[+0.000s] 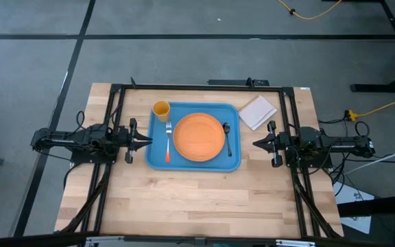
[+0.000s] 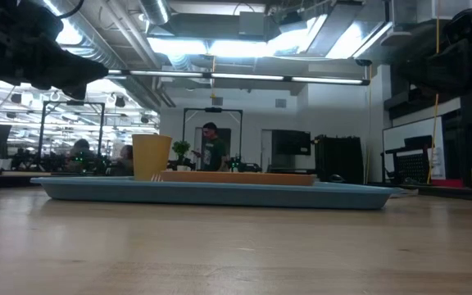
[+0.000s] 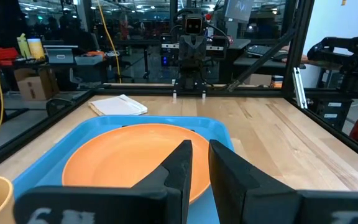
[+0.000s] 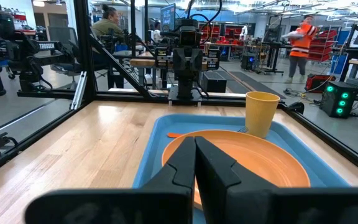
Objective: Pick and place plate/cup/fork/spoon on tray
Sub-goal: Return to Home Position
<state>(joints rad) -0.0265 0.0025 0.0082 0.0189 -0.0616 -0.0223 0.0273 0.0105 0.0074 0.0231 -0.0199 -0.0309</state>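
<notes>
The light-blue tray (image 1: pixel 158 156) lies at the table's middle. On it rest the orange plate (image 1: pixel 199 137) in the centre, the yellow-orange cup (image 1: pixel 161 110) upright at the far left corner, the fork (image 1: pixel 168 140) left of the plate, and the dark spoon (image 1: pixel 228 137) right of it. My left gripper (image 1: pixel 148 140) hovers just off the tray's left rim, shut but for a narrow slit, holding nothing. My right gripper (image 1: pixel 256 143) hovers just off the tray's right rim, shut and empty. In the wrist views the plate (image 3: pixel 129 155) (image 4: pixel 253 162) and the cup (image 4: pixel 261 112) lie ahead of the fingers.
A small white square pad (image 1: pixel 258 112) lies on the table off the tray's far right corner. A black frame (image 1: pixel 184 88) runs around the work area. Bare wood lies between the tray and the table's near edge (image 1: pixel 197 206). People stand in the room beyond.
</notes>
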